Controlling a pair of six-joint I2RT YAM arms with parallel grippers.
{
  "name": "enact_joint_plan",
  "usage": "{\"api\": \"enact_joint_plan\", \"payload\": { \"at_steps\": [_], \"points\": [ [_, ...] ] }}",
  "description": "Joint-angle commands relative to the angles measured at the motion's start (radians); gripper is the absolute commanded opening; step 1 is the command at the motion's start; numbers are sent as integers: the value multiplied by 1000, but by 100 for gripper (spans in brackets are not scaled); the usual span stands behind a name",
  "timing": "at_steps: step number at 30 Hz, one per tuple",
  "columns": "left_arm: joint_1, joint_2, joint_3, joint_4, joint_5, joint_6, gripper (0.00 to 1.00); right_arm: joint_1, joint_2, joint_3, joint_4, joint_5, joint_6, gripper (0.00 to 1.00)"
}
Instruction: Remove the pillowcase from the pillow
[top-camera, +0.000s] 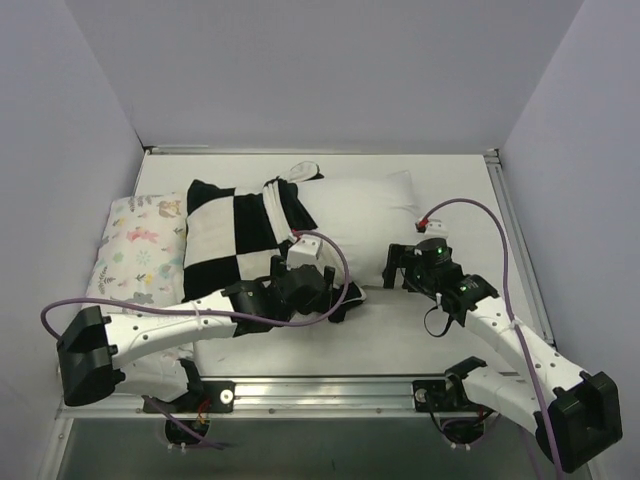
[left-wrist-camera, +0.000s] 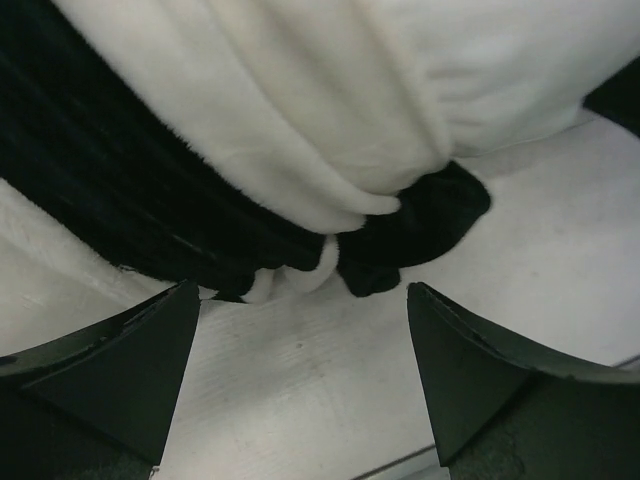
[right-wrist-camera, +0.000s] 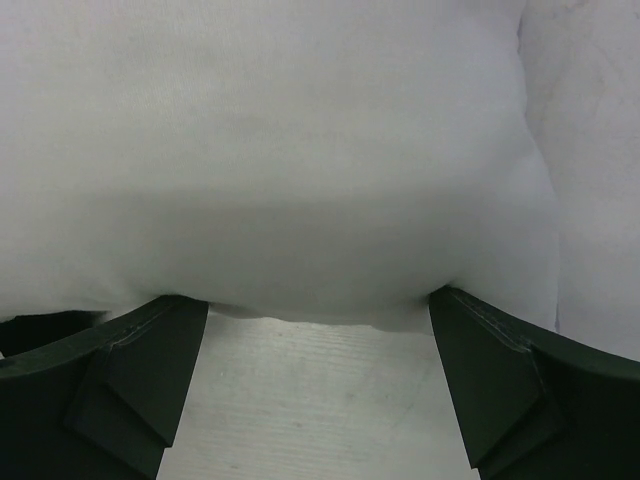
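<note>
Overhead, the pillowcase (top-camera: 235, 235) bunches over the left end of the pillow (top-camera: 365, 205) on the surface (top-camera: 400, 345) — only the wrist views show both released: left pincer (left-wrist-camera: 302, 295) facing black-and-white folds, right pincer (right-wrist-camera: 318, 300) facing bare pillow

White table (top-camera: 400, 340) in front of me, big white pillow (top-camera: 365, 210) lying on it, checkered pillowcase (top-camera: 230, 240) over its left part (bunched up), flowery pillow (top-camera: 135, 250) just beside, on my left.

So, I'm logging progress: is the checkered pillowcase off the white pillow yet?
Partly off. The pillowcase is bunched over the left part, while the right half of the pillow lies bare.
</note>
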Motion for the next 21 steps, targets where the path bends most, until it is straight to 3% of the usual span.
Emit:
{"api": "enact_joint_plan", "payload": {
  "at_steps": [1,8,10,11,12,14,15,18,21],
  "points": [
    [-3,40,-39,161,-143,-101,93,30,29,-7,134,88,18,99],
    [-6,153,-72,246,-103,-159,94,45,63,-3,175,112,45,85],
    [-5,159,-105,304,-111,-167,94,51,77,3,177,114,47,75],
    [-5,160,-112,326,-108,-165,95,54,81,5,181,114,48,68],
    [-3,163,-115,336,-109,-165,95,57,92,10,181,114,51,48],
    [-3,182,-112,349,-125,-170,94,65,96,17,181,122,53,25],
    [-5,188,-107,349,-135,-175,94,70,101,23,181,128,57,19],
    [-2,218,-87,330,-175,-185,86,79,104,34,169,140,59,5],
    [3,261,-58,288,-203,-201,62,85,97,49,148,157,61,0]
  ]
}}
